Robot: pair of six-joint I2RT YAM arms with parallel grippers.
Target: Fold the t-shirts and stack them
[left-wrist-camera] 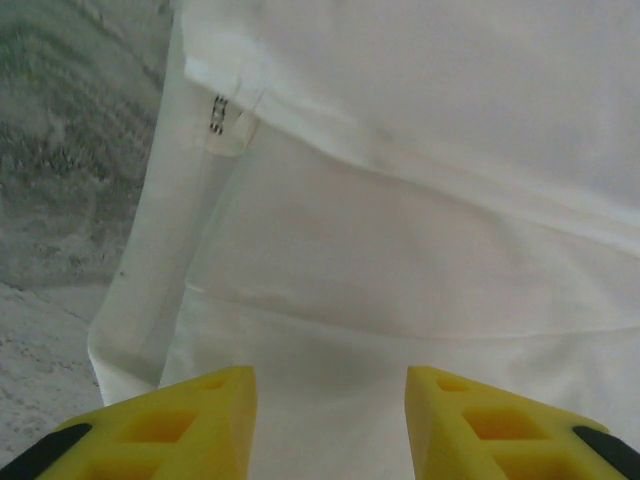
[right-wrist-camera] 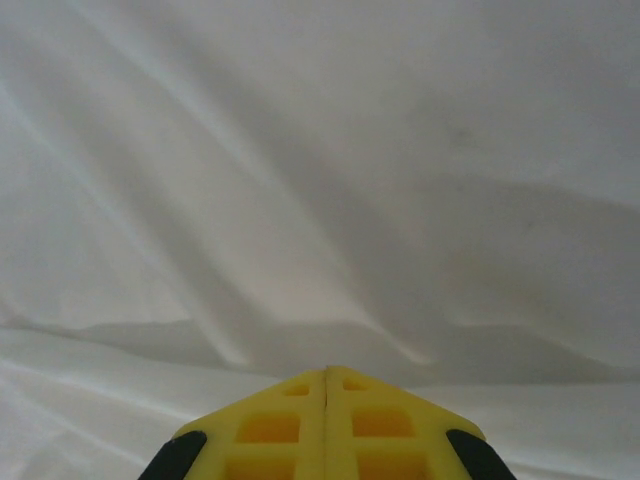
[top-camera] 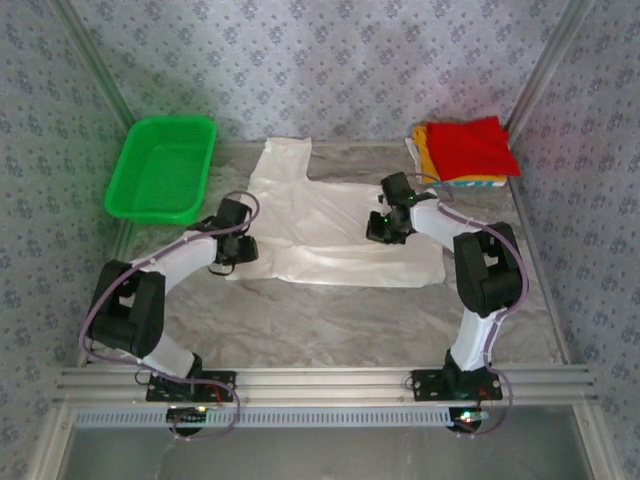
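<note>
Yellow fingers of the left gripper sit at the bottom edge of its wrist view. They stand moderately apart and hold nothing, hovering over the left side of the white shirt, whose sewn edge and small label run down the upper left. That shirt lies spread across the middle of the table. It looks light, thin and limp, so it should sag from any single pinch and slide easily on the smooth top. The hem and sleeve edges, taken on both sides at once, look like the safest holds. Right of centre, the right gripper is pressed fully closed against the cloth. Creases run toward its tip, but I cannot tell whether it has pinched a layer. At the upper right of the overhead view sits the folded stack, red on top and yellow-orange beneath. How many shirts it holds is hard to count. Both arms' heads cover parts of the white shirt, and its underside is hidden.
</note>
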